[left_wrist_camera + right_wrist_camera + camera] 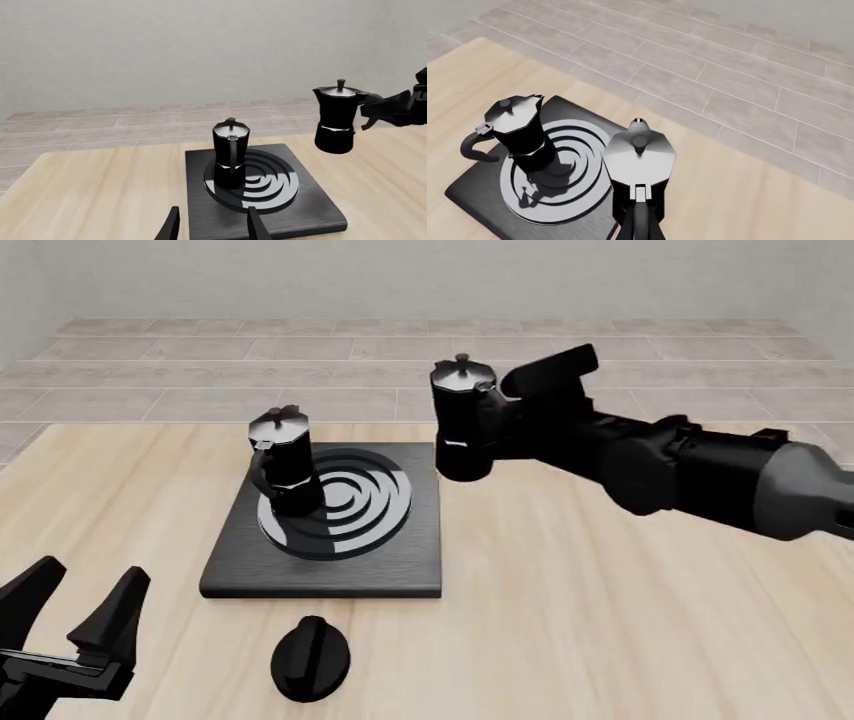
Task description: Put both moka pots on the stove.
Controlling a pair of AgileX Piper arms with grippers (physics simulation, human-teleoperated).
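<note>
On the table (641,580), only the front view shows the black oval knob (310,658).

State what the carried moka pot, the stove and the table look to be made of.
Carried moka pot: glossy black faceted body with silvery lid, likely coated metal. Stove: matte black slab with faint grain; shiny silver-grey rings suggest metal. Table: pale wood, plank grain visible. All rendered, so uncertain.

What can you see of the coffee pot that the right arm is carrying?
The carried pot is small, glossy black and faceted, pinched at the waist, with a silvery lid and a knob on top. It hangs upright in the air, off the table, beside the stove's far right corner and not yet over it. The right pincer grips its side handle. It touches nothing else; the other pot stands apart on the rings.
</note>
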